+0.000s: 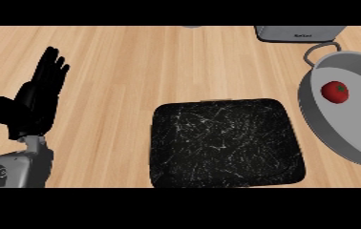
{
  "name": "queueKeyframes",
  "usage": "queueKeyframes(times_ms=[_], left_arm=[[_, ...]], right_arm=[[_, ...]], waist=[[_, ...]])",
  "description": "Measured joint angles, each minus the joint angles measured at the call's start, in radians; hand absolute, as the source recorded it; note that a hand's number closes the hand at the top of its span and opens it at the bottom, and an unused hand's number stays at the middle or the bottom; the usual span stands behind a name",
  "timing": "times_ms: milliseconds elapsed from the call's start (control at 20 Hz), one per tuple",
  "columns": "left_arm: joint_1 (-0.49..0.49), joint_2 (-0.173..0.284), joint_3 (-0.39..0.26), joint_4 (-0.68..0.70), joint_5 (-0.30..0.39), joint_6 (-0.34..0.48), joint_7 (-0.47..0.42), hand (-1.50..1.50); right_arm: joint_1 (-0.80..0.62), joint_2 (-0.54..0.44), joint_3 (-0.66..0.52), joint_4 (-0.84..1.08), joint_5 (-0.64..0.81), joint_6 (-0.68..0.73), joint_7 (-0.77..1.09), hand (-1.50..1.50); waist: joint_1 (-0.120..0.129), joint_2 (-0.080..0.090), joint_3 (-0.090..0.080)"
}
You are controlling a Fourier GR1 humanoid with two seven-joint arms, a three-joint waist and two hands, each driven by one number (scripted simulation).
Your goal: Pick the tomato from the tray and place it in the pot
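A red tomato (335, 91) with a green stem lies inside the grey metal pot (314, 109) at the right edge of the head view. The black, scratched tray (224, 147) sits at the lower middle of the counter and holds nothing. My left hand (37, 99) stands at the left edge, fingers straight and pointing up, well away from both tray and pot. The right hand does not show anywhere.
A grey appliance (299, 33) stands at the back right, just behind the pot's loop handle (319, 49). A small grey object (192, 26) peeks in at the top middle. Light wooden counter (141, 66) stretches between hand and tray.
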Motion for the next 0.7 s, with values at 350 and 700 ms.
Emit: queueKeyframes(times_ms=[350, 700], left_arm=[[-0.016, -0.006, 0.001, 0.015, 0.002, -0.004, -0.002, 0.00], [-0.030, -0.011, 0.003, 0.032, -0.003, 0.001, -0.006, 0.00]], right_arm=[[0.036, -0.112, -0.015, 0.085, -0.008, 0.069, -0.015, -1.50], [0.088, -0.165, -0.014, 0.104, -0.010, 0.092, -0.026, -1.50]], waist=[[0.004, 0.002, 0.001], [0.003, 0.003, 0.003]])
